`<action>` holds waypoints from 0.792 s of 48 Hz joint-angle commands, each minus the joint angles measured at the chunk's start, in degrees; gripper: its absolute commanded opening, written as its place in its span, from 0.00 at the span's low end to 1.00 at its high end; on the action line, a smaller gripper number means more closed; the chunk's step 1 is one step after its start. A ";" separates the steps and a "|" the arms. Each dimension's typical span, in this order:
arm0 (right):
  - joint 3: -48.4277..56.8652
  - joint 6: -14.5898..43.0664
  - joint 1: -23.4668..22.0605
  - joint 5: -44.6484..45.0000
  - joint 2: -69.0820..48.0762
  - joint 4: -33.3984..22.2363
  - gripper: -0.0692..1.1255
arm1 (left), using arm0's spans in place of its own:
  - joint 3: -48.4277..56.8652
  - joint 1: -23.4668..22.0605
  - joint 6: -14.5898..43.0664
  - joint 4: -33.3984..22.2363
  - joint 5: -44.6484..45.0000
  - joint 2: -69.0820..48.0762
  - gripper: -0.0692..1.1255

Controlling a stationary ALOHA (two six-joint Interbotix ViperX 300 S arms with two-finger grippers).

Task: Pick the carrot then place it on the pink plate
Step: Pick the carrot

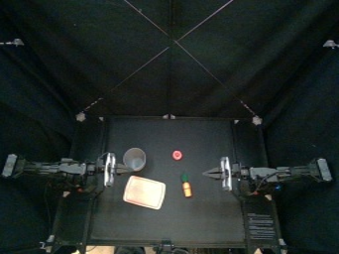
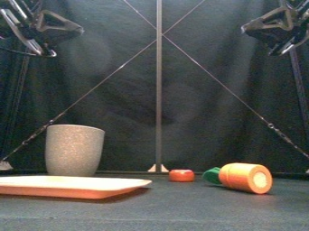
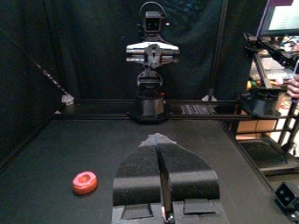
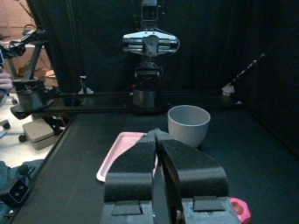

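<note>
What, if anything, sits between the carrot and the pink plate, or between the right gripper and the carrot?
Nothing visible. Bare table separates the carrot from the pink plate and from the right gripper. The small red toy and grey cup stand farther back, off both lines.

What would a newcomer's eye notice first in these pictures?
The orange carrot lies near the table's middle, just right of the flat pink tray. Behind the tray stands the grey speckled cup, with a small red toy to its right. The left gripper and right gripper flank them, shut.
</note>
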 commanded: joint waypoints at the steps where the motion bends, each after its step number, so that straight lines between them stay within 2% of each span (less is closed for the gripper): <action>1: -0.09 0.62 -0.26 0.26 1.23 0.62 0.04 | -0.35 0.79 0.26 0.00 -1.14 -1.14 0.03; 8: 0.35 4.13 0.18 2.64 3.87 3.16 0.08 | 0.53 0.88 0.26 -0.09 -1.14 -3.25 0.03; 15: -0.26 11.07 1.76 8.44 7.56 7.29 0.11 | 1.05 0.88 0.18 0.00 -0.97 -4.66 0.03; 24: 0.09 19.34 2.37 11.87 10.90 8.09 0.18 | 1.14 0.88 0.18 0.00 -0.79 -4.75 0.03; 31: 0.53 24.08 2.37 11.78 14.15 7.91 0.34 | 1.14 0.88 0.18 0.00 -0.62 -4.75 0.03; 38: -0.09 26.72 2.37 11.25 19.42 8.17 0.57 | 1.14 0.79 0.18 0.00 -0.44 -4.75 0.03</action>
